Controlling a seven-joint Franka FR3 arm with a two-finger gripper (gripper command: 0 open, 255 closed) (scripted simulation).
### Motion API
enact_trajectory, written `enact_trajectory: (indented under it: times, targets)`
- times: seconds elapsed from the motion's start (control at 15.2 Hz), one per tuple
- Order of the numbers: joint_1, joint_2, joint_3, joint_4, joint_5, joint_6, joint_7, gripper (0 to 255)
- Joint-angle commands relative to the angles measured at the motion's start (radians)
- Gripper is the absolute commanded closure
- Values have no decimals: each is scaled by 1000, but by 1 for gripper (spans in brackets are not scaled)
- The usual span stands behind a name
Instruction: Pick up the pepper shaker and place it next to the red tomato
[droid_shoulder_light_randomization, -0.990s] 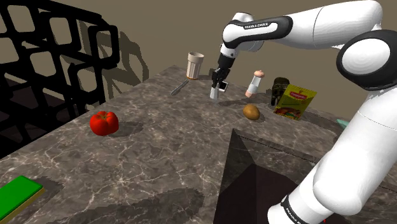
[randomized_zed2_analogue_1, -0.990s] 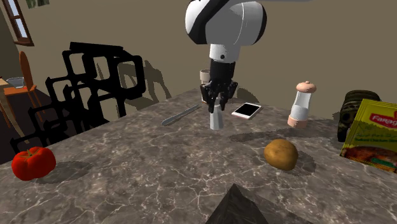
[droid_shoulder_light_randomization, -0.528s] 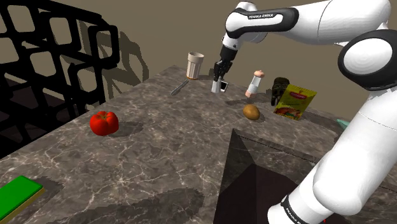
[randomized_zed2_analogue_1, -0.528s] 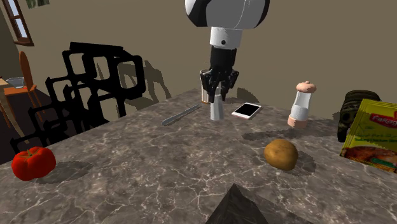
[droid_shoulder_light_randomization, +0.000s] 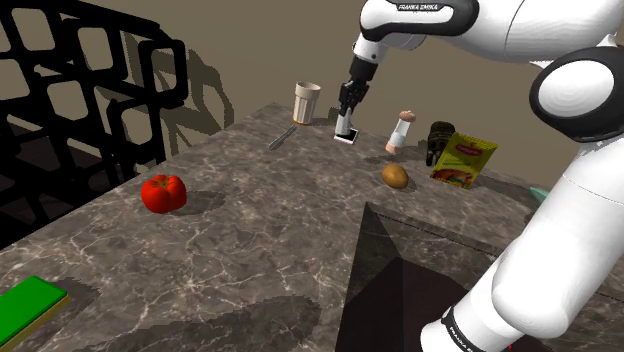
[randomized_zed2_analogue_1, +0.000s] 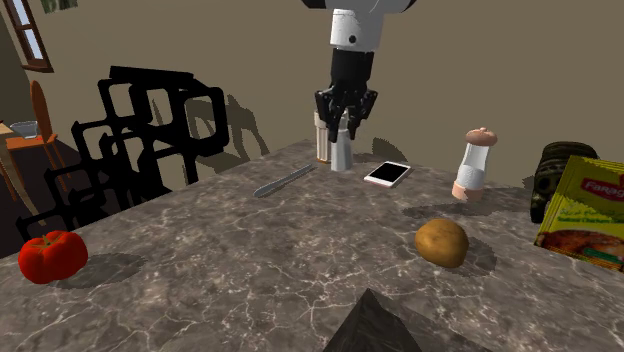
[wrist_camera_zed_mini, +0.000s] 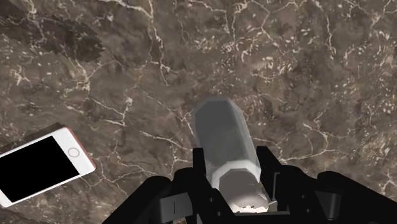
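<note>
Dark veined marble desk (randomized_zed2_analogue_1: 250, 270) with a tan wall behind it and a black lattice rack (randomized_zed2_analogue_1: 150, 130) off at the second exterior view's left.

The claw (randomized_zed2_analogue_1: 343, 125) is clamped on the pale grey faceted pepper shaker (randomized_zed2_analogue_1: 342, 152). In the wrist view both black fingers (wrist_camera_zed_mini: 202, 170) press against the sides of the shaker (wrist_camera_zed_mini: 226, 143), near its top. It hangs upright, and as far as I can tell it's clear of the marble, up at the far end of the desk. It sits just beside a white smartphone with a black screen (wrist_camera_zed_mini: 41, 162) and in front of a beige cup (droid_shoulder_light_randomization: 307, 102).

So the pick-up half looks done to me. What's left is basically everything else: carry it over and set it down. The round red tomato (randomized_zed2_analogue_1: 52, 255) is well apart from the shaker, over by the desk's edge at the second exterior view's left, with open marble around it. The path across looks pretty free too. A grey metal utensil (randomized_zed2_analogue_1: 285, 181) lies near the start of it, but low and flat.

Other clutter, none of it near the tomato:
- a brown potato (randomized_zed2_analogue_1: 441, 241)
- a white grinder with a pinkish cap (randomized_zed2_analogue_1: 475, 165)
- a yellow-green food packet (randomized_zed2_analogue_1: 590, 215)
</note>
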Motion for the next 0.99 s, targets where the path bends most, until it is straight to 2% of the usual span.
enact_trajectory:
  times: [0.0,0.53,0.92]
  targets:
    - [-1,1,0,27,0,-27,1,255]
    - [-5,21,-2,150,3,-130,5,255]
    - [76,-74,61,31,-28,-94,146,255]
